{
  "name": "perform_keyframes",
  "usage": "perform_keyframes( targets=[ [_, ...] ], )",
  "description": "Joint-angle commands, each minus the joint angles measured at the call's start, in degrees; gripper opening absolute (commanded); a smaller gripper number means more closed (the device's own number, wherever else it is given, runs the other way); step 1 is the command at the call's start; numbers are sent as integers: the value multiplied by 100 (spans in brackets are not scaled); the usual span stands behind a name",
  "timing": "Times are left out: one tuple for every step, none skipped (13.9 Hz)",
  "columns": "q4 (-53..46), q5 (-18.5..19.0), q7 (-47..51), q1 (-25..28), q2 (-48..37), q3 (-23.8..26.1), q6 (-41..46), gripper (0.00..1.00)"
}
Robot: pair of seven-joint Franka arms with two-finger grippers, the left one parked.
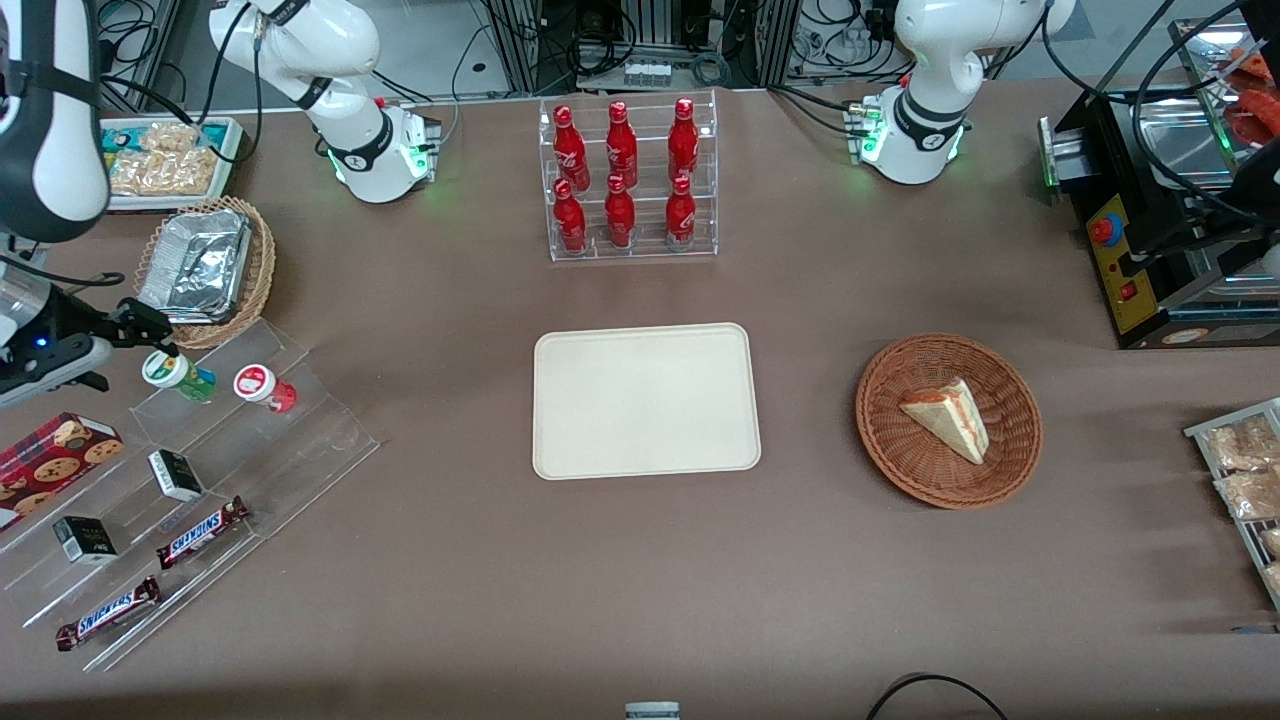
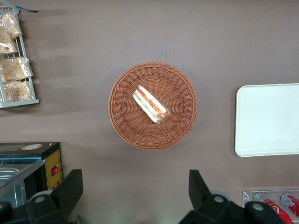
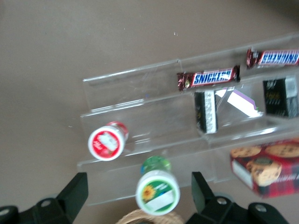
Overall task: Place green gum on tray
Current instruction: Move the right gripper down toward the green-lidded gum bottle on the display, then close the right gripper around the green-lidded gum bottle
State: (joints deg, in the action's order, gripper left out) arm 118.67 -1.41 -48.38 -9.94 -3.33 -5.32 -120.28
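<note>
Green gum (image 1: 178, 373) sits at the left of the front view, on the top step of a clear plastic stand (image 1: 190, 480), with a red gum bottle (image 1: 265, 387) just beside it. The tool (image 1: 160, 335) hangs well above the green bottle's white lid, not yet touching it as far as this view shows; its fingers cannot be read here. The tray (image 1: 645, 400) lies flat in the middle of the brown surface (image 1: 640, 600), well apart from the stand, so the bottle will need a long carry. The stepped stand probably keeps the small goods tilted up and easy to reach from above.

In the left wrist view, the tray's (image 2: 268, 119) edge shows at the right of the frame, and a wicker basket (image 2: 153, 106) holding a sandwich sits mid-frame; the bottle is not seen.

In the right wrist view, the green gum (image 3: 157, 190) stands between the tool's (image 3: 140, 196) two spread fingers (image 3: 74, 193), with gaps on both sides, so the tool is open and holds nothing. The pose looks like a line-up for a grasp around the lid.
</note>
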Motion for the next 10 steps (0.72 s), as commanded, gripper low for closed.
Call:
perform_keyframes(
  targets=[
    [683,-88,-829,-96,-238,-249,-819,99],
    [780,-88,-866,-96,-229,-268,-969,99],
    [807,-88,-866,-96,-220,-268,-997,99],
    [859,-132,-866,-104,-186,-277,-997,99],
    [912,-289,-866,-104,-150,-286,-997,99],
    [991,-412,-866,-96,-133,-294,-1006,99],
    [1044,-413,-866,-96,-115,-294,-1050,99],
    [1070,-413,-866,-96,-98,-294,-1111,99],
    [1105,-413,-875,-96,-71,-294,-1216,99],
    [1123,-413,-892,-96,-27,-294,-1339,99]
  ],
)
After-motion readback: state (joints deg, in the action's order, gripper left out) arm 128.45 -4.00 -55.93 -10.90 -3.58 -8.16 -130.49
